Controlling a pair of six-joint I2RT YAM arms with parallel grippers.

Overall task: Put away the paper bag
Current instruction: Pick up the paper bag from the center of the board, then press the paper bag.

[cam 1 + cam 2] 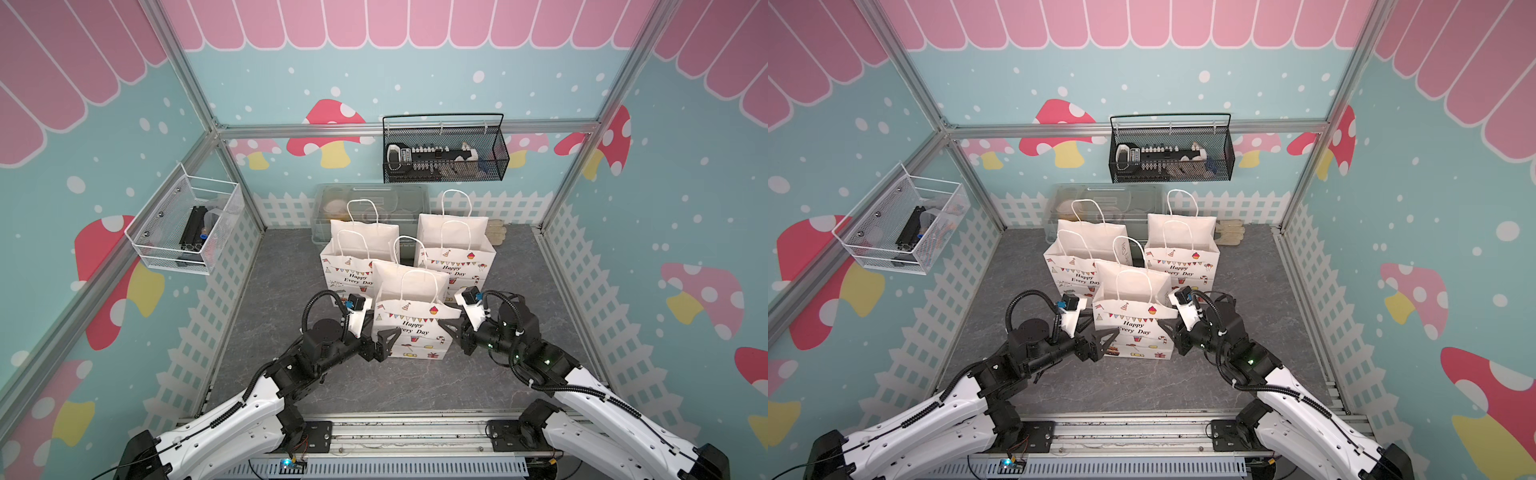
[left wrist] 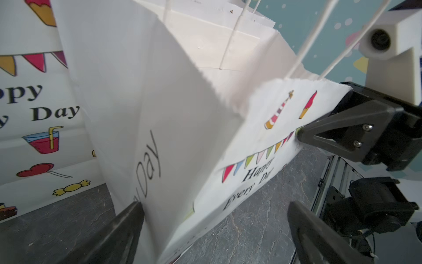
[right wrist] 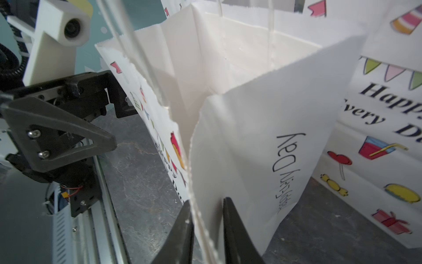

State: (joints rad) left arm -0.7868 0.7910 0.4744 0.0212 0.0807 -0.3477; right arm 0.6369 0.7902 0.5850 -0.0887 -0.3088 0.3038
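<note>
A white paper bag (image 1: 409, 328) (image 1: 1133, 328) printed "Happy Every Day" stands upright and open at the front of the floor. My left gripper (image 1: 381, 340) (image 1: 1100, 337) (image 2: 215, 205) is open, its jaws straddling the bag's left front corner (image 2: 182, 137); one finger lies against the side panel. My right gripper (image 1: 442, 321) (image 1: 1163, 322) (image 3: 205, 202) is closing on the bag's right front corner (image 3: 239, 148), with folded paper between its fingers. Each wrist view shows the opposite gripper across the bag.
Two more printed bags (image 1: 357, 257) (image 1: 453, 253) stand just behind the front one. A clear plastic bin (image 1: 370, 199) sits against the back wall. A black wire basket (image 1: 444, 149) hangs above it, and a white mesh basket (image 1: 187, 224) hangs on the left wall.
</note>
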